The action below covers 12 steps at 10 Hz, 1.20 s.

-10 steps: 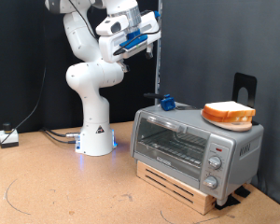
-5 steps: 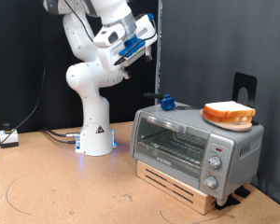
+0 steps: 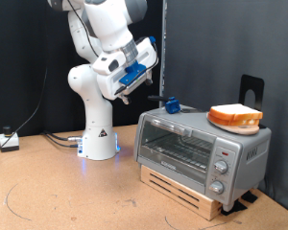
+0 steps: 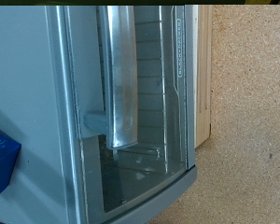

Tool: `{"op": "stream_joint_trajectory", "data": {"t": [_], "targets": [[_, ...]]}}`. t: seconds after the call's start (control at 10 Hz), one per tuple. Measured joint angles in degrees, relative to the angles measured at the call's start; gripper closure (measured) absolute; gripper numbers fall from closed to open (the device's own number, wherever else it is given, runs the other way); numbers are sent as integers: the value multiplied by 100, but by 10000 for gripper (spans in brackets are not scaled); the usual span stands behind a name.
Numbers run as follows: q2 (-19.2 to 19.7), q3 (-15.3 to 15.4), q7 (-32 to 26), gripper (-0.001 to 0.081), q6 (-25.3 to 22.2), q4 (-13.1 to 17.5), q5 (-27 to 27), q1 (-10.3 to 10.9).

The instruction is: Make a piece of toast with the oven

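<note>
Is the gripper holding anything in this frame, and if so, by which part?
Nothing is held: the gripper hangs in the air above the oven, with no object between its fingers.

White Franka arm [image 3: 94, 77], rounded glossy segments, bulbous joints, conical base [image 3: 99, 142] with blue glow at the foot. Gripper [image 3: 134, 88] end: white housing, blue plastic parts, dark fingers. Cables trail from base.

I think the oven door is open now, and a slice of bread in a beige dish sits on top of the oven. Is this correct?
Not fully. The oven door is closed; the exterior view shows its glass front upright and shut. The slice of bread in the beige dish does sit on top of the oven. The gripper hangs in the air above and to that view's left of the oven.
</note>
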Motion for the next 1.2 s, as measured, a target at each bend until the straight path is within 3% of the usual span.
{"op": "stream_joint_trajectory", "data": {"t": [0.1, 0.3, 0.4, 0.7, 0.9, 1.2], "targets": [[-1, 0, 0, -1, 0, 0, 0, -1], [79, -147, -376, -1, -848, 116, 175, 70], [101, -121, -409, -1, -828, 44, 159, 73], [142, 209, -244, -1, 521, -708, -44, 69], [280, 385, -238, -1, 1046, -1063, 6, 113], [543, 580, -161, -1, 1696, -1333, 194, 161]]}}
